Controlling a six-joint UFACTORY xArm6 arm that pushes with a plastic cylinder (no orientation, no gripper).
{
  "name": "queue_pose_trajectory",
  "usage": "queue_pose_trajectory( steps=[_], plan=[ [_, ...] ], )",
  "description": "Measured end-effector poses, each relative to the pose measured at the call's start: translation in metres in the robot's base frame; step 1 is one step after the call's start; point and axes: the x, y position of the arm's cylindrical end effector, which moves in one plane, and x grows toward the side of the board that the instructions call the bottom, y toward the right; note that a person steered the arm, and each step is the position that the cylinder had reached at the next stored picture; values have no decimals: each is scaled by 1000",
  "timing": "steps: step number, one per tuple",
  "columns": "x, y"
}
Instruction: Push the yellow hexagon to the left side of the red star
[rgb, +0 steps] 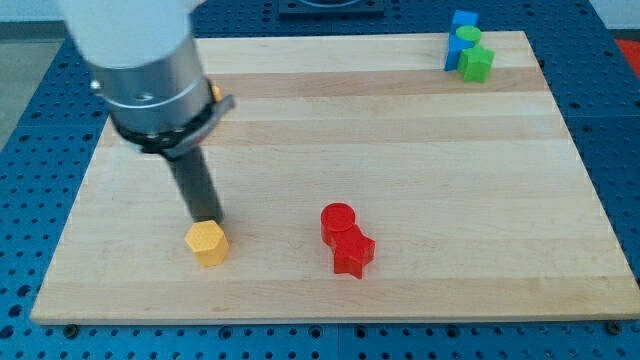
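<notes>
The yellow hexagon (207, 242) lies on the wooden board (420, 170) at the lower left, well left of the red star (352, 254). My tip (207, 221) stands right at the hexagon's top edge, touching or nearly touching it. The red star lies at the lower middle with a red cylinder (338, 221) touching it on its upper left. The arm's grey body covers the board's upper left, and only a sliver of the yellow heart (215, 94) shows beside it.
A blue block (462, 22), a green cylinder (466, 38) on a blue block, and a green star (477, 63) are clustered at the board's top right corner. The board's bottom edge runs just below the hexagon and star.
</notes>
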Motion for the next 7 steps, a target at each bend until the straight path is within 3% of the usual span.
queue_pose_trajectory(
  steps=[1, 2, 4, 5, 7],
  plan=[
    [0, -45],
    [11, -46],
    [16, 36],
    [16, 46],
    [32, 7]
  ],
)
